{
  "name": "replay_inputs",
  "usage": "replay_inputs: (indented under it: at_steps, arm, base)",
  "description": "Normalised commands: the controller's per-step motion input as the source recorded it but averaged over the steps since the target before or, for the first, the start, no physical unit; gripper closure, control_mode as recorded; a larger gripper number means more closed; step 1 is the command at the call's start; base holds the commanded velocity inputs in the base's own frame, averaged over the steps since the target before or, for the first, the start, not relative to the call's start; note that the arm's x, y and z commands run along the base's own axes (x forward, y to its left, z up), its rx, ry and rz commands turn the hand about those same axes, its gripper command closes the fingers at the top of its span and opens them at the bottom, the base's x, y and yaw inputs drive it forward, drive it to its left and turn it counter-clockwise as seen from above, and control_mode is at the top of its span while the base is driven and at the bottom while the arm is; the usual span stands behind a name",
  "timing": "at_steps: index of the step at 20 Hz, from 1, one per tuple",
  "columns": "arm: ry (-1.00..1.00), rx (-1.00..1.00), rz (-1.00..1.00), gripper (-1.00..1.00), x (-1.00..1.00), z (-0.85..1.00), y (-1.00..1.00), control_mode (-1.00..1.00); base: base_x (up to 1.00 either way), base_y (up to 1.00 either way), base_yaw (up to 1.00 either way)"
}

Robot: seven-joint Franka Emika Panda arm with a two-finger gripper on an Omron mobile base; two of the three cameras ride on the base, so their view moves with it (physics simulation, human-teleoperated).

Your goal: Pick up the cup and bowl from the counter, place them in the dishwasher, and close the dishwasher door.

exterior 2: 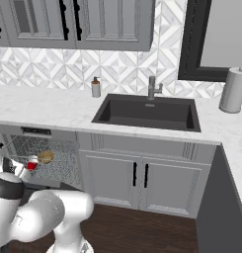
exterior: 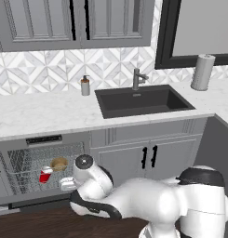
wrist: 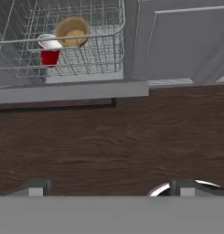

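So the cup (wrist: 50,50) and the bowl (wrist: 73,31) are both sitting in the dishwasher (exterior: 43,167) rack already, not on the surface (exterior: 50,114). In the hand view the red cup stands upright with its white rim up, and the wooden bowl is right beside it at about 1 o'clock, looks like touching or nearly so, tipped so its inside faces the camera. Both are inside the grey wire rack (wrist: 86,55), near its front wall.

From the left base view the dishwasher is open under the surface, dark control strip on top, rack showing, with the cup low in it and the bowl just above and to the right. The dishwasher door (wrist: 72,90) is folded down: in the hand view it's the flat grey slab running across below the rack, edge-on, over the dark wood floor (wrist: 113,146).

The gripper (wrist: 109,187) is spread wide with nothing between its fingertips (wrist: 38,187), pointing down at the floor in front of the door, well apart from the rack. The arm is bent low in front of the dishwasher in the left base view.

Elsewhere up top: dark sink (exterior: 143,100) with a faucet (exterior: 137,79), soap bottle (exterior: 85,86) at about 9 o'clock of the faucet, and a paper towel roll (exterior: 202,72) off at 3 o'clock.
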Motion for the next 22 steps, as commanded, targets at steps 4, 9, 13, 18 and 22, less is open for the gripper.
replay_inputs:
  at_steps: [4,9,13,18,22]
  arm:
    - [-0.27,-0.02,-0.01,-1.00,-0.23,-0.51,0.53,-1.00]
    - [-0.25,0.00,-0.06,-1.00,0.00,-0.45,0.66,-1.00]
    - [-0.17,-0.01,-0.08,-1.00,0.00,-0.33,0.72,-1.00]
    - [-0.09,-0.05,-0.12,-1.00,0.01,-0.55,0.52,-1.00]
    - [-0.13,-0.02,-0.13,-1.00,0.08,-0.57,0.39,-1.00]
  base:
    - [0.00,0.00,0.00]
    - [0.00,0.00,0.00]
    - [0.00,0.00,0.00]
    - [0.00,0.00,0.00]
    - [0.00,0.00,0.00]
